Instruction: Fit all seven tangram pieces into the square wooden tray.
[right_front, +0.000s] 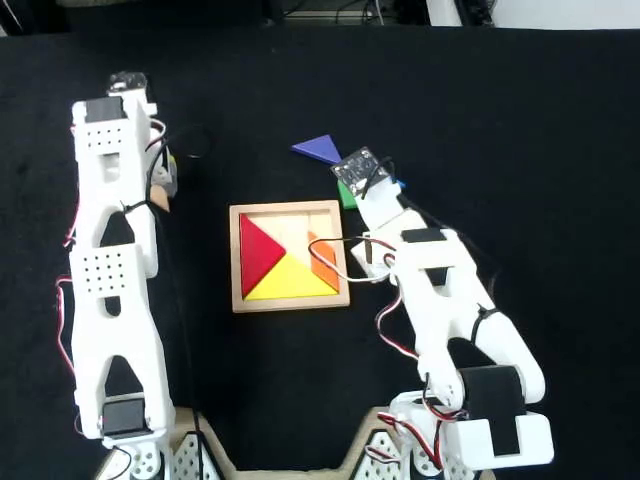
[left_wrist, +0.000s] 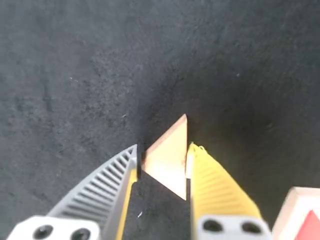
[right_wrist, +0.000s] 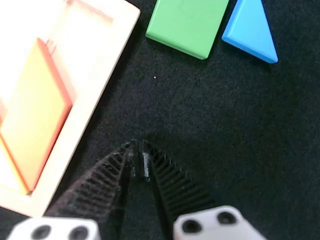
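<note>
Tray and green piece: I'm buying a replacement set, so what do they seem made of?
Tray: pale bare wood, judging by its matte, light-toned rim. Green piece: probably painted wood, given the smooth, even coat and thick edge; plastic is possible.

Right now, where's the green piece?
Green piece: on the cloth off the wooden tray's far right corner, partly under the right gripper in the high view, beside the light blue triangle.

One square wooden tray (right_front: 236, 260) lies on one table (right_front: 520, 110). There are seven tangram pieces: five triangles, namely one red triangle (right_front: 258, 250), one yellow triangle (right_front: 290, 283), one purple triangle (right_front: 318, 149), one blue triangle (right_wrist: 250, 30) and one pale wooden triangle (left_wrist: 167, 160), plus two four-sided ones, one orange piece (right_wrist: 35, 115) and one green piece (right_wrist: 187, 22). Two arms stand at the table, one left arm (right_front: 110, 290) and one right arm (right_front: 440, 290)
</note>
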